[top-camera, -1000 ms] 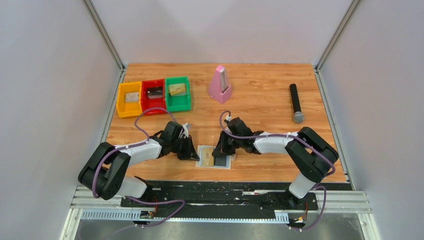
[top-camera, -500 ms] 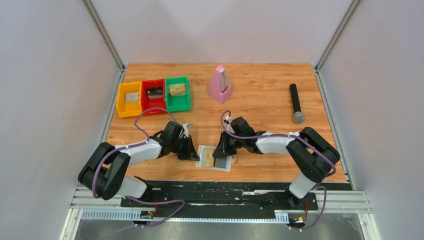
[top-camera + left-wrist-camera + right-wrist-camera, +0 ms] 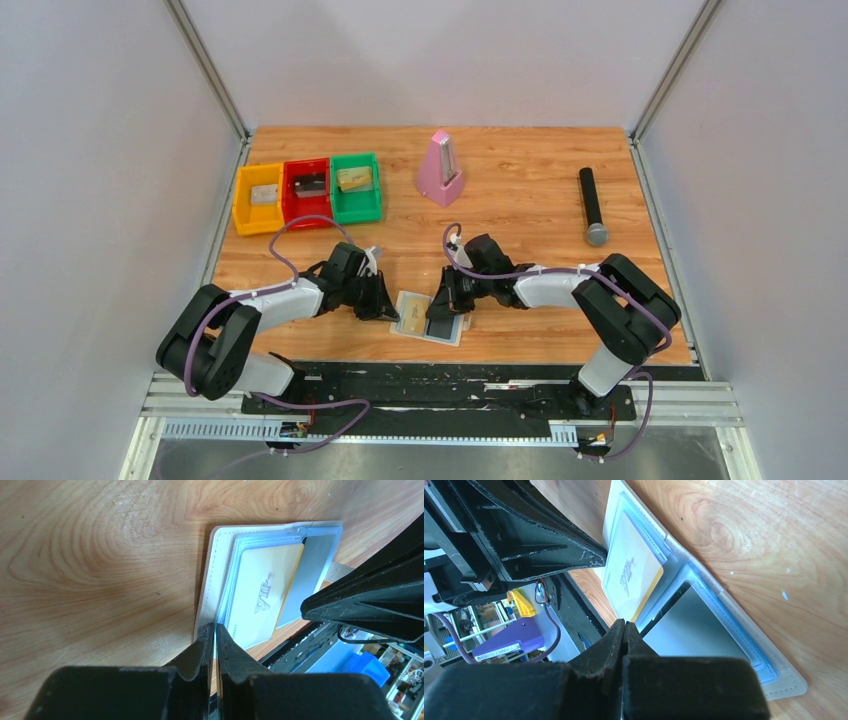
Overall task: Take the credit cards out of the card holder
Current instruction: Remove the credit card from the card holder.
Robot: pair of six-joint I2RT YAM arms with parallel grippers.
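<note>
The card holder lies open near the table's front edge, cream rim with pale blue panels. The yellow-gold card sits in its left panel and sticks out a little. The dark grey card sits in the right panel. My left gripper is shut on the holder's left rim, its tips pinching the edge. My right gripper is shut on the near edge of the dark card, its tips beside the yellow card.
Yellow, red and green bins stand at the back left with small items inside. A pink metronome stands at the back middle. A black microphone lies at the right. The table's front edge runs just in front of the holder.
The right gripper has shifted slightly right and toward the front edge with the dark card. The holder has turned a little. The left gripper has stayed in place.
</note>
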